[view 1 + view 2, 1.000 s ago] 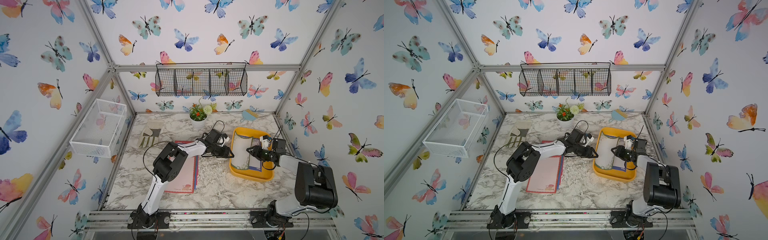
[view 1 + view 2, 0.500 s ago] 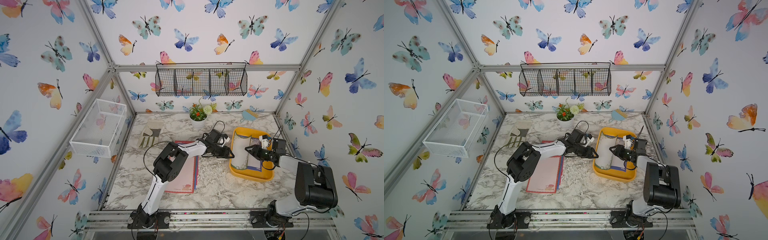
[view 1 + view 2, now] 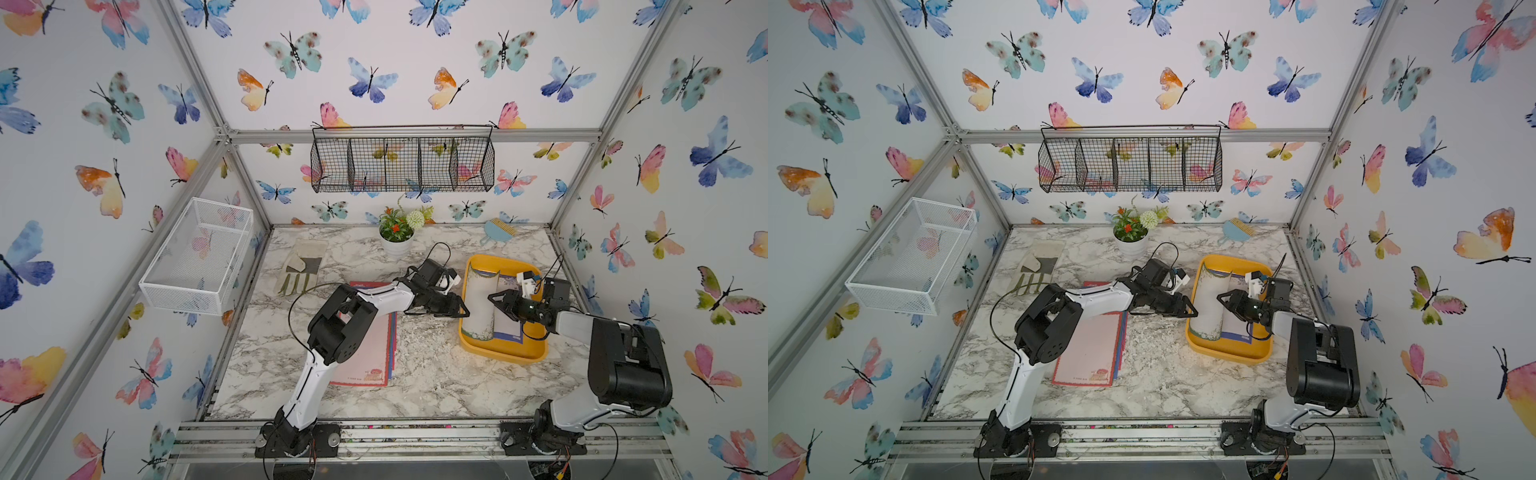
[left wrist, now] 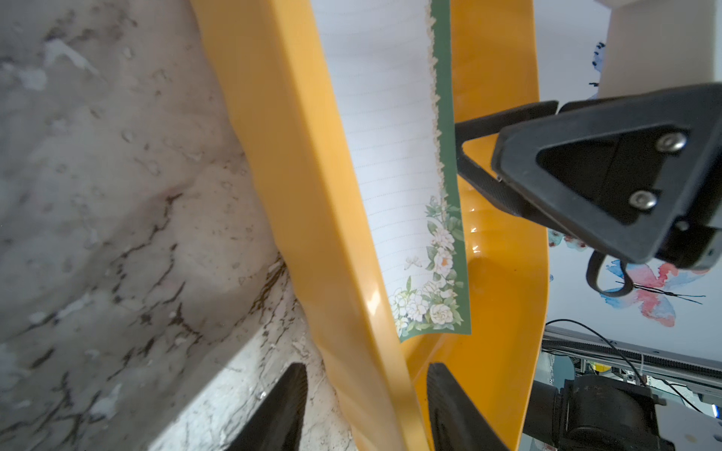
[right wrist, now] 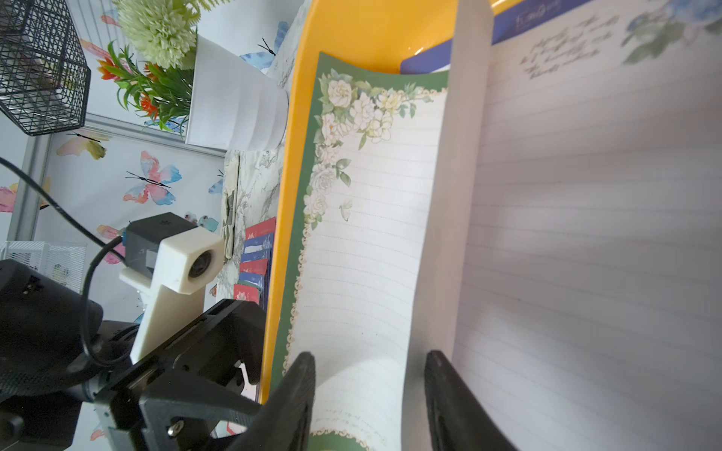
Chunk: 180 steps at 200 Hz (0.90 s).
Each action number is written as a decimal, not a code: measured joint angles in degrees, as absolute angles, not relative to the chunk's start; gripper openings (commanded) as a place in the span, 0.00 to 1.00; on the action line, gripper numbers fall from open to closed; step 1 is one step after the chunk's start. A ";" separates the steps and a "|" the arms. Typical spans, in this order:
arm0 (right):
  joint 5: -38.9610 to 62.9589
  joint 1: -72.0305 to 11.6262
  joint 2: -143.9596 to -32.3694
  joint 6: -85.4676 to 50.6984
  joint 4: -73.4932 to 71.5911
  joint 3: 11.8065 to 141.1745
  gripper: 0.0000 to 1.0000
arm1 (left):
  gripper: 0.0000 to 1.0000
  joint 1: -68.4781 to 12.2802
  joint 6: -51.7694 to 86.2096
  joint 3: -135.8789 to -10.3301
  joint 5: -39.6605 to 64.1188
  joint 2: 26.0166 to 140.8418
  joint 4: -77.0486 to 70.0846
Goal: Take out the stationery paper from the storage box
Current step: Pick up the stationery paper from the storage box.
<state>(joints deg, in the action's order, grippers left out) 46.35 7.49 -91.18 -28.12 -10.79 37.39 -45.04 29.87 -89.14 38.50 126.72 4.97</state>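
Note:
The yellow storage box (image 3: pixel 498 356) (image 3: pixel 1225 353) sits on the right of the table. Inside it a green-bordered sheet of stationery paper (image 3: pixel 480 303) (image 5: pixel 371 234) curls upward over a flat blue-bordered sheet (image 3: pixel 508 329) (image 5: pixel 586 234). My right gripper (image 3: pixel 496 300) (image 5: pixel 371 357) is open, one finger on each side of the curl's raised edge. My left gripper (image 3: pixel 462 311) (image 4: pixel 367 371) is open too, straddling the box's left wall (image 4: pixel 297 195) with a gap on both sides. A stack of red- and blue-bordered sheets (image 3: pixel 370 349) (image 3: pixel 1090 353) lies on the table under my left arm.
A potted plant (image 3: pixel 395 237), a glove (image 3: pixel 301 268) and a blue brush (image 3: pixel 496 230) lie along the back of the marble table. A white mesh basket (image 3: pixel 199 257) hangs on the left wall. On the back wall is a black wire basket (image 3: pixel 403 160).
My right gripper's jaws have spread a little wider around the curled sheet. The left arm and the box have not moved.

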 measured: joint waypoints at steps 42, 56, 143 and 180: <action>44.66 7.49 -92.86 -27.88 -10.33 37.43 0.48 | 0.52 -45.04 29.89 -89.14 38.74 126.89 4.97; 43.79 7.49 -93.69 -27.83 -9.63 37.56 0.47 | 0.52 -45.04 29.93 -89.21 38.89 127.02 4.95; 41.36 7.49 -96.53 -27.00 -6.44 39.22 0.24 | 0.55 -45.10 30.09 -89.27 39.16 127.26 4.93; 38.63 7.46 -96.18 -25.80 -3.84 40.18 0.18 | 0.58 -45.12 30.00 -89.27 39.09 127.26 4.97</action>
